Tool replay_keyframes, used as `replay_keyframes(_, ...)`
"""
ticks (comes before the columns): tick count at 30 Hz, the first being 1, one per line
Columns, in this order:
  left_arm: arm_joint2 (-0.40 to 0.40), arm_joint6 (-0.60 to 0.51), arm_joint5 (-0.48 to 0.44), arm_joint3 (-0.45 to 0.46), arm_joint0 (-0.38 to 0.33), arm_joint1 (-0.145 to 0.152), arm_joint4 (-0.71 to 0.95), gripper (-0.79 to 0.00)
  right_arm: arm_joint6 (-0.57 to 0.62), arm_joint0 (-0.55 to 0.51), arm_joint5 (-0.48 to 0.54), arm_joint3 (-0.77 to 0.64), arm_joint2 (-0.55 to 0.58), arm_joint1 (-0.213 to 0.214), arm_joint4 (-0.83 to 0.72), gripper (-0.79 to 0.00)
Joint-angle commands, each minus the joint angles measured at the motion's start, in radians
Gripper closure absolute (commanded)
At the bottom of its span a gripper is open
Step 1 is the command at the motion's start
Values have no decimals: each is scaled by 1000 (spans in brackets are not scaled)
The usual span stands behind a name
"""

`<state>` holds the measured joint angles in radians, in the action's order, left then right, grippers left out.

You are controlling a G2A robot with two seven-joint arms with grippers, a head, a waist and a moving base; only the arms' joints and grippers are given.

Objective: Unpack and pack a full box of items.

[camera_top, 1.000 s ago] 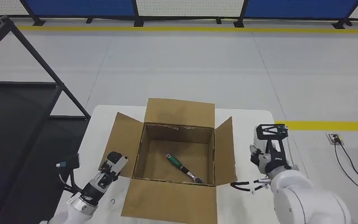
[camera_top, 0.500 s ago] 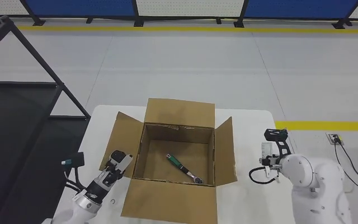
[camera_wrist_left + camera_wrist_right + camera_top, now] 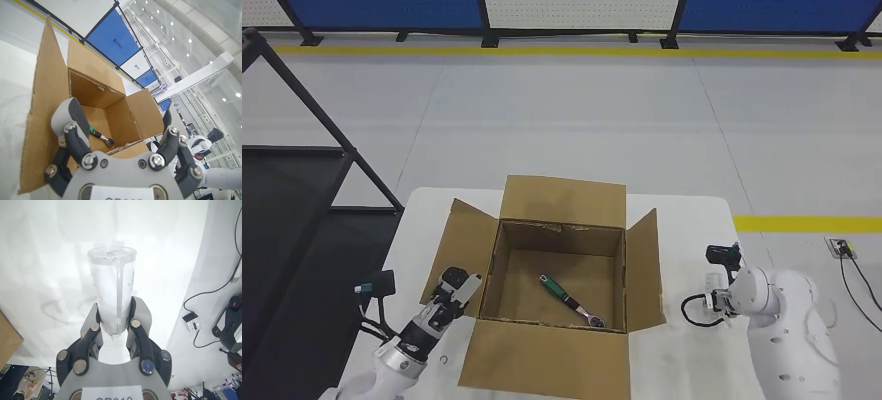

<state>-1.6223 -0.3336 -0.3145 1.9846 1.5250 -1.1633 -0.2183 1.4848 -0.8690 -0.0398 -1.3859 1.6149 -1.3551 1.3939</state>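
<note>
Since the earlier frames, my right hand has come down close to the table, to the right of the box. My left hand has eased slightly nearer the left flap.

Right hand: closed on a clear bottle. The fingers clamp its narrow shoulder, the cap end points back toward my wrist and the flat base points away, down at the white table. I cannot tell whether the base touches the surface. In the wrist view, one corner of the box shows at the edge of the frame – the bottle is outside the box, over the table on the box's right side.

Left hand: spread wide and holding nothing. It sits just beside the box's left flap, well above the table, and faces into the box.

Box: at the middle of the table, all four flaps folded outward.

Wrench: it lies flat on the box floor – green handle toward the back left, metal head toward the front right corner. Neither hand touches it.
</note>
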Motion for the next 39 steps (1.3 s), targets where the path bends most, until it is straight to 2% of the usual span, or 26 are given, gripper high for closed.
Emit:
replay_keyframes(1,0,0,1,0,0,0,-2,-785,-8,8,6,24,-7,1,-6,0)
replay_keyframes(3,0,-1,1,2,1,0,-2,-785,-13,15,-2,40,-10,2,-6,-157)
replay_keyframes(4,-1,-1,1,2,1,1,-2,-785,-13,16,-2,44,-12,2,-7,-188)
replay_keyframes(5,-2,-2,1,3,2,1,-1,-785,-15,18,-1,50,-15,3,-9,-252)
replay_keyframes(17,-18,-2,-11,7,16,3,5,-785,-10,-1,-26,7,-20,12,-23,-400)
replay_keyframes(18,-19,-1,-13,7,17,3,5,-785,-8,-3,-28,-2,-21,13,-23,-391)
replay_keyframes(20,-20,1,-14,8,19,3,6,-785,-4,-11,-35,-22,-24,14,-23,-434)
replay_keyframes(23,-22,1,-18,8,22,4,8,-785,-9,-21,-47,-71,-23,17,-21,-425)
replay_keyframes(27,-28,3,-21,10,26,4,11,-785,-36,-54,-80,-202,-12,18,-39,-486)
replay_keyframes(28,-30,4,-22,11,28,5,11,-785,-47,-65,-106,-242,-7,18,-32,-523)
replay_keyframes(29,-31,5,-23,13,29,5,12,-785,-63,-75,-132,-287,-6,18,-33,-634)
replay_keyframes(30,-32,5,-25,13,31,5,13,-785,-78,-87,-138,-333,-8,17,-48,-779)
replay_keyframes(32,-35,8,-28,15,34,5,14,-785,-104,-107,-151,-416,-3,17,-62,-665)
replay_keyframes(33,-37,10,-30,17,36,5,15,-785,-116,-115,-157,-457,-5,16,-63,-680)
replay_keyframes(35,-41,14,-34,19,42,5,17,-785,-138,-126,-178,-536,-18,15,-68,-785)
replay_keyframes(39,-45,20,-41,24,54,5,21,-785,-196,-139,-198,-666,-77,9,-86,-785)
